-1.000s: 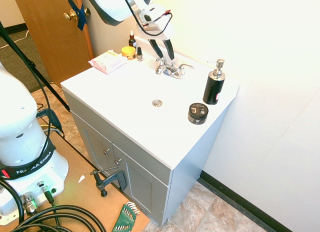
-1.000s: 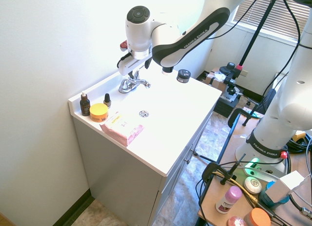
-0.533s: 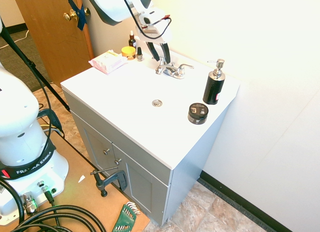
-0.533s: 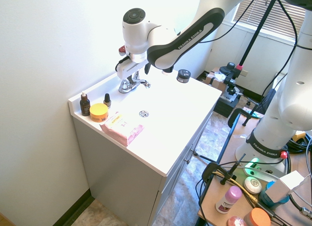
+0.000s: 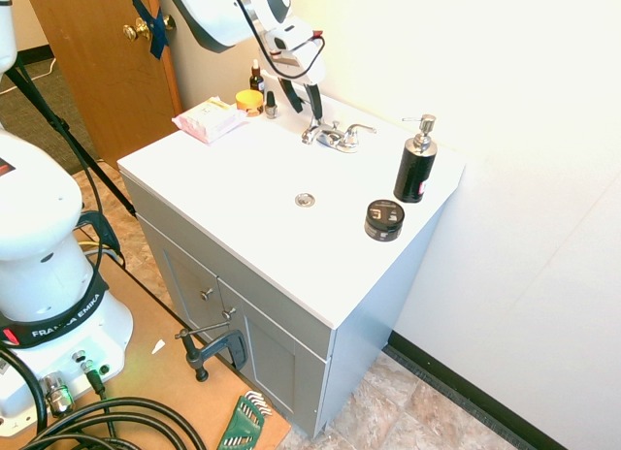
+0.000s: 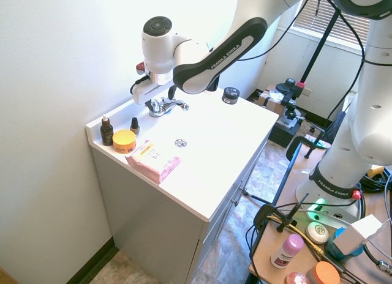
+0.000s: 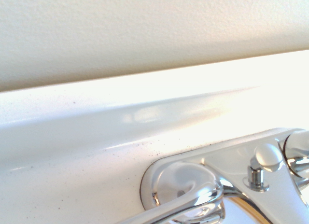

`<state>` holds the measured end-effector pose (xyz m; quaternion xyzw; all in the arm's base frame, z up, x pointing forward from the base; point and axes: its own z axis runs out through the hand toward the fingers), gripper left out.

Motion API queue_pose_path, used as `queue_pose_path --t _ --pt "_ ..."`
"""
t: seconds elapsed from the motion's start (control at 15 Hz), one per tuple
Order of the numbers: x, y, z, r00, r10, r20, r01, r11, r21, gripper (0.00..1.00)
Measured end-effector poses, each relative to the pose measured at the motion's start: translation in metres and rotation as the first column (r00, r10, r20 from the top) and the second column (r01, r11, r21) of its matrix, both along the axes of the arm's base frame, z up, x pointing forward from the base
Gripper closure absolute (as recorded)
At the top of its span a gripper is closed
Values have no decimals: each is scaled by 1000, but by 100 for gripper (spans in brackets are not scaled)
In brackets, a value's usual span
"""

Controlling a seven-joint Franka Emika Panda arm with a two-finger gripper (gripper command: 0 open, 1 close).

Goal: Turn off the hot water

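Note:
No stream of hot water shows. The two-handled chrome tap [image 5: 332, 135] stands at the back of the white sink top [image 5: 243, 178]. Its left-hand chrome lever [image 5: 311, 133] is the hot water control; in the wrist view this lever [image 7: 193, 201] fills the lower edge from very close. The matching right-hand lever [image 5: 360, 130] points toward the pump bottle. My gripper [image 5: 308, 109] hangs open just above the left-hand lever, its dark fingers [image 5: 315, 98] pointing down. In the second exterior view the gripper [image 6: 155, 98] sits right at the tap [image 6: 165, 104].
A black pump bottle [image 5: 415, 162] and a black round jar [image 5: 384, 220] stand right of the tap. Left of it are two dropper bottles [image 5: 256, 77], a yellow jar [image 5: 249, 100] and a pink pack [image 5: 208, 119]. The drain [image 5: 305, 200] lies mid-counter. The wall rises directly behind.
My gripper has shifted along the wall from over the tap's middle toward its left-hand lever and come lower. The fingers stay open and the levers look unmoved.

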<state>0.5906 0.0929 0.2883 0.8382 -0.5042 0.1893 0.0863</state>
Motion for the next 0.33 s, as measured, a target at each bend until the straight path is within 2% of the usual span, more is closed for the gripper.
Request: queue_pose_path --t 0.13,0.33 --pt "-17 -10 1 1000 -11 -29 12 998 60 0" --pt "-65 -35 21 998 -6 -68 16 988 153 0"
